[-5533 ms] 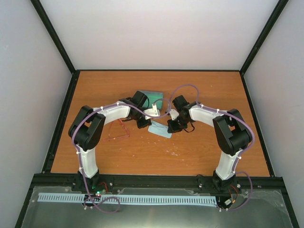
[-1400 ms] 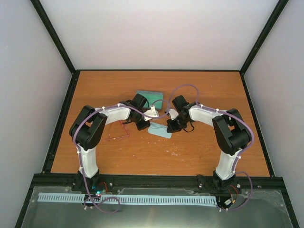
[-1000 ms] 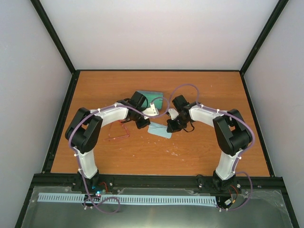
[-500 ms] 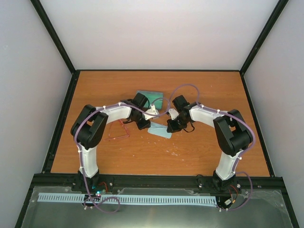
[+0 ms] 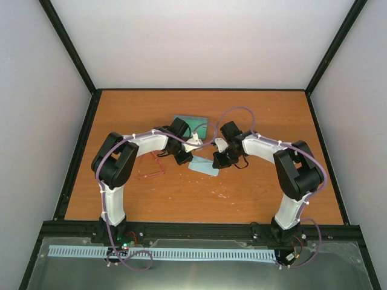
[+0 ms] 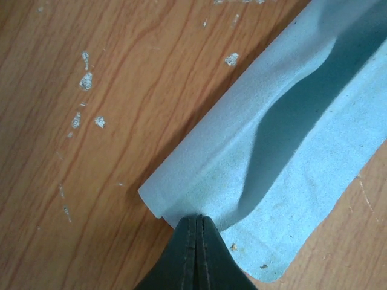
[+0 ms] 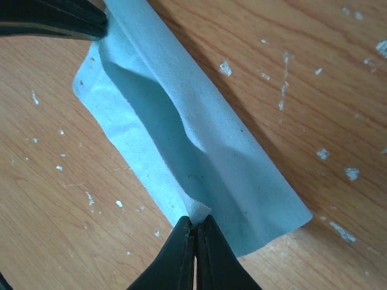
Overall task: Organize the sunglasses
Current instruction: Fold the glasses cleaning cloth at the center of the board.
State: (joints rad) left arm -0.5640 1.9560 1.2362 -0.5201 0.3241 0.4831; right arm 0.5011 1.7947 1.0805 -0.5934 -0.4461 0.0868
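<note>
My left fingers (image 6: 181, 260) and right fingers (image 7: 172, 260), both fully closed, pinch opposite ends of the blue cloth (image 6: 290, 151). The sunglasses (image 5: 150, 168) lie centre-left on the counter (image 5: 242, 199).

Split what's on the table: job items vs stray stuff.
Job: sunglasses; case; cloth, clamped at both ends.
Stray: white flecks on the table.

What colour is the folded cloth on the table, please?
Light blue; the left wrist view shows the cloth best.
</note>
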